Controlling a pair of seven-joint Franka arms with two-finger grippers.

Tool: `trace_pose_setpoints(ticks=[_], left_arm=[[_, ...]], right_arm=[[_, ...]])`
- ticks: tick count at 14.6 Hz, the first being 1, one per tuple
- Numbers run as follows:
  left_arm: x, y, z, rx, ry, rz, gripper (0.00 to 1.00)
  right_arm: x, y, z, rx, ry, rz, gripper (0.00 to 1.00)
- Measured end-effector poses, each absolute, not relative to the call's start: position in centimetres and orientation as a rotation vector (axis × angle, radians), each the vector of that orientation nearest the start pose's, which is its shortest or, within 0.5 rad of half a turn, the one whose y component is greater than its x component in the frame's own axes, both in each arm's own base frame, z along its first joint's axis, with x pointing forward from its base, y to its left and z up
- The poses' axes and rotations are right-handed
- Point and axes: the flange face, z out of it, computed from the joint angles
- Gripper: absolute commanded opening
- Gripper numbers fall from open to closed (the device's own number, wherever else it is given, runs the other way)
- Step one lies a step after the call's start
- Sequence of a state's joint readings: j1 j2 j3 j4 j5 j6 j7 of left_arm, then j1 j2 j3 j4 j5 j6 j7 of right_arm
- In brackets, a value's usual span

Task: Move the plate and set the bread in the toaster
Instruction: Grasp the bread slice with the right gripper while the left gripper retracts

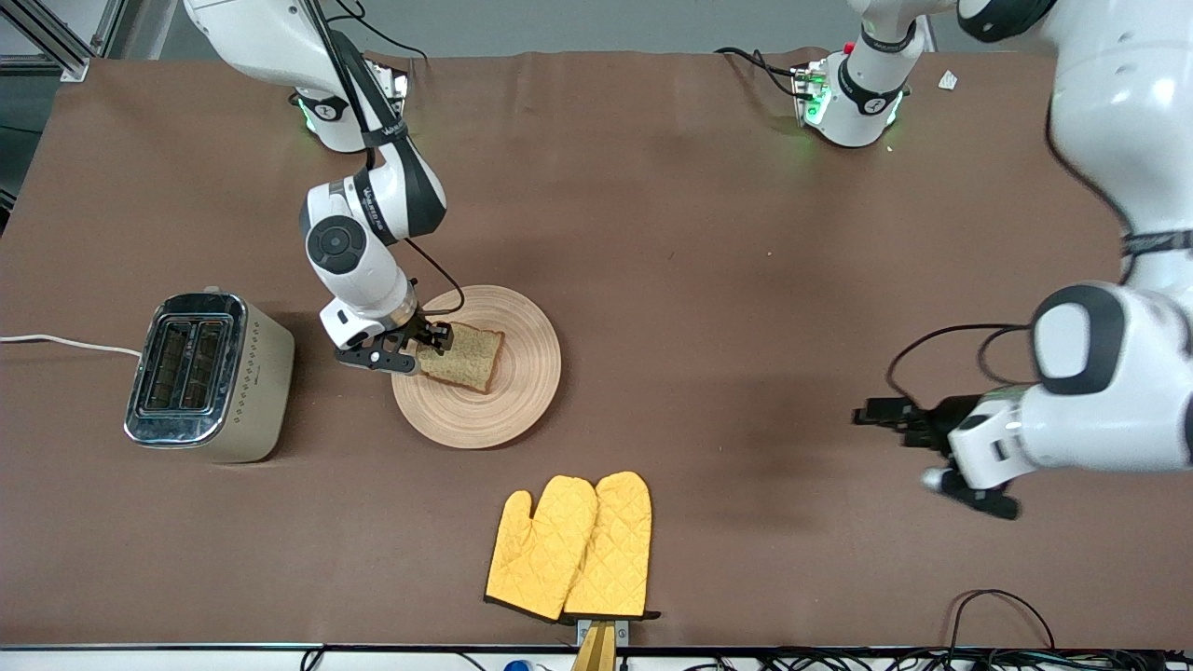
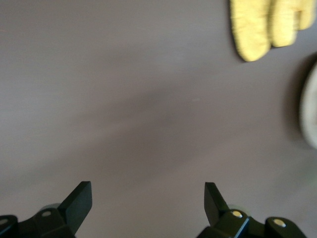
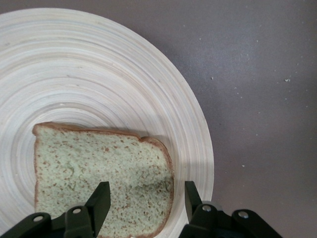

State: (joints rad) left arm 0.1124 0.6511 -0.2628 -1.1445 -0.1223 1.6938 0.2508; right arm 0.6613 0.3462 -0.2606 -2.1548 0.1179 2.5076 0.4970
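Observation:
The bread [image 1: 469,361] lies flat on the round wooden plate [image 1: 522,396] in the middle of the table. The toaster [image 1: 210,377] stands beside the plate toward the right arm's end, slots up and empty. My right gripper [image 1: 431,339] is open, low over the edge of the bread that faces the toaster. In the right wrist view one finger [image 3: 100,202] is over the bread [image 3: 99,163] and the other is over the plate [image 3: 99,74] just past the crust. My left gripper [image 1: 873,416] is open and empty over bare table at the left arm's end, as the left wrist view [image 2: 148,196] also shows.
A pair of yellow oven mitts [image 1: 573,550] lies near the front edge, nearer to the front camera than the plate; they also show in the left wrist view [image 2: 262,25]. The toaster's white cord [image 1: 65,343] runs off the table's end.

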Motion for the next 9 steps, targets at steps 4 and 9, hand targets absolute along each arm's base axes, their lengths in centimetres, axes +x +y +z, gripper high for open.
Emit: trace_pose_setpoints(ticks=[4,9], left_arm=[[68.0,-5.5,55.1,-3.177,0.582,0.021,1.00],[63.0,-6.2,64.0,-3.128,0.536,-0.071,1.00]], right_arm=[[51.8,21.6,23.1,-3.141,0.283,-0.041,0.62],[51.5,21.1,22.5,-3.146,0.291,-0.035,0.53]])
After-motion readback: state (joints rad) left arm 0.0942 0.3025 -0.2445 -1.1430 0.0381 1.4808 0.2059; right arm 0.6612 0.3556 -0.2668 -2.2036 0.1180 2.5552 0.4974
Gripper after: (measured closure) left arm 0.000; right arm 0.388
